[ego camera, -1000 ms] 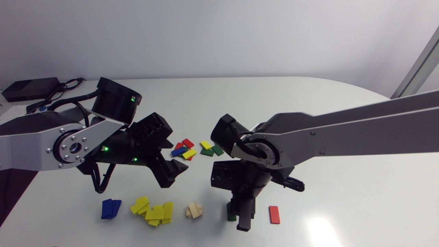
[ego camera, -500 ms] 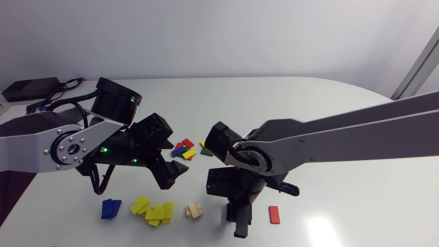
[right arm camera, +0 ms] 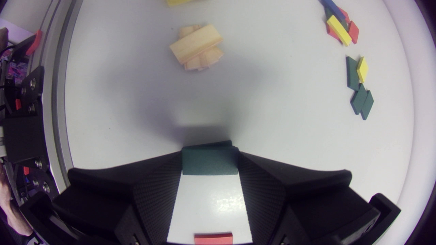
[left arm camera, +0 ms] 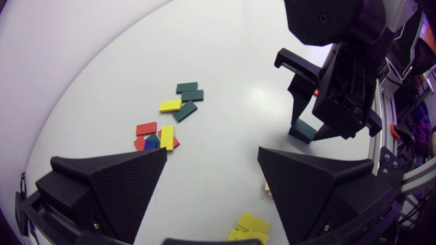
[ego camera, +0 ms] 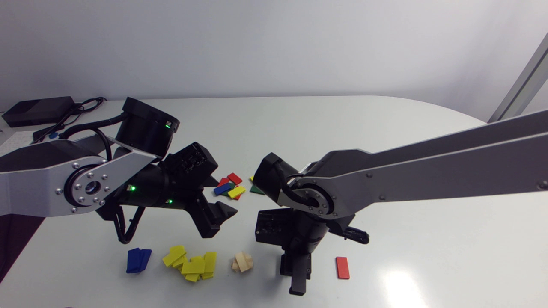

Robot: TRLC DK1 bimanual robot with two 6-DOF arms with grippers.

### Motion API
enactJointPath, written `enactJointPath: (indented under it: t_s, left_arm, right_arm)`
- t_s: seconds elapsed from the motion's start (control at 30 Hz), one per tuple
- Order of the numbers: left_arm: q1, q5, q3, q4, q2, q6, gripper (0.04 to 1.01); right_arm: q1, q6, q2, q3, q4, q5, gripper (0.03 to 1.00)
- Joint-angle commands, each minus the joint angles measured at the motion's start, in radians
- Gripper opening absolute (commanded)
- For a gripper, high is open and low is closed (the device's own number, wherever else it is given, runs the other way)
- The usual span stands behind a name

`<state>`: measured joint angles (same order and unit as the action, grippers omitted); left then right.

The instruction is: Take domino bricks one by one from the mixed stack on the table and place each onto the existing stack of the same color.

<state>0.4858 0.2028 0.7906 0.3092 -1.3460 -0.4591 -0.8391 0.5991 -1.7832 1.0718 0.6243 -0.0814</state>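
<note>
A: Right claw [right arm camera: 209, 153] state?
B: Closed on green brick [right arm camera: 209, 162], pressing it from two opposite sides. Pointed straight down, lower centre of head view.
A: Location of that brick?
B: Low at the bench [ego camera: 428, 248], right at green stack [left arm camera: 302, 132]. Cannot tell whether resting on it or a hair above. Mostly hidden behind the claw in head view.
A: Left claw [left arm camera: 212, 151]?
B: Spread wide, gripping nothing. Hanging above the bench, left of centre in head view, tilted toward lower right.
A: Mixed stack [ego camera: 229, 187]?
B: Centre of head view, just up and right of left claw. Overlapping pieces in red, blue, yellow, green. Ahead of left claw in its wrist view.
A: Anything beside it?
B: Loose group [left arm camera: 185, 97] of three green pieces plus one yellow, flat, near mixed stack but apart from it. Largely covered by right arm [ego camera: 428, 171] in head view.
A: Sorted stacks?
B: Lined along lower edge of head view. From left: blue stack [ego camera: 138, 260], then yellow stack [ego camera: 192, 264], messy and fanned out, then wood stack [ego camera: 242, 262] just left of right claw. Single red brick [ego camera: 342, 267] lying flat to the right of that claw.
A: Extras?
B: Black box [ego camera: 38, 110] and cables [ego camera: 81, 107], upper left of head view, well apart from everything else.
</note>
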Motion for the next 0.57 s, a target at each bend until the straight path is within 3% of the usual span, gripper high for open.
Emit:
enactJointPath:
  t_s: [0.0,0.13,0.23,0.3,0.53]
  left_arm:
    - [0.007,0.006,-0.007,0.002,0.002,0.013,0.949]
    - [0.007,0.006,-0.005,0.002,0.002,0.014,0.949]
    - [0.01,0.006,-0.004,0.002,0.001,0.017,0.949]
    - [0.011,0.006,-0.004,0.002,-0.001,0.017,0.949]
    - [0.01,0.004,-0.001,0.005,0.007,0.02,0.956]
  right_arm:
    - [-0.008,0.001,-0.031,0.013,-0.001,-0.006,0.339]
    - [-0.008,-0.001,-0.033,0.011,0.0,-0.006,0.575]
    - [-0.009,-0.004,-0.033,0.008,0.0,-0.006,0.69]
    - [-0.008,-0.009,-0.031,0.01,-0.001,-0.006,0.87]
    - [-0.002,-0.018,0.034,0.017,0.018,-0.003,0.966]
